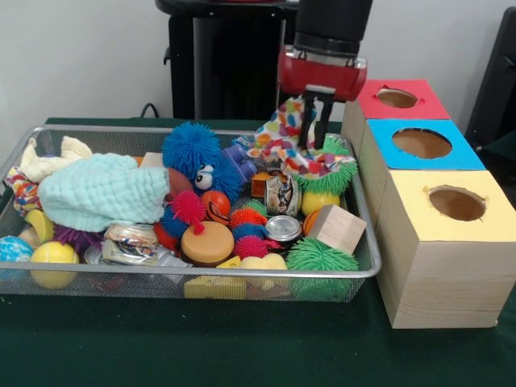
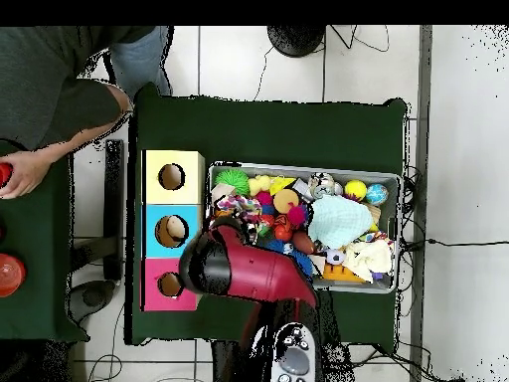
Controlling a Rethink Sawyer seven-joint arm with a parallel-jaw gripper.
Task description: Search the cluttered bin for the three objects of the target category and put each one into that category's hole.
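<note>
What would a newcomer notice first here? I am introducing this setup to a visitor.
The wire mesh bin heaped with bright toys, with a fuzzy blue googly-eyed puppet near its middle. At the bin's back right corner the robot's red and black hand grips a polka-dot multicoloured cloth. Beside the bin stand three wooden boxes with holes, topped red, blue and yellow.

The arm (image 2: 260, 276) is a glossy red shell ending in a rounded black joint. Its wrist is a black cylinder over a red block, and a slim black pincer (image 1: 316, 121) hangs beneath.
</note>
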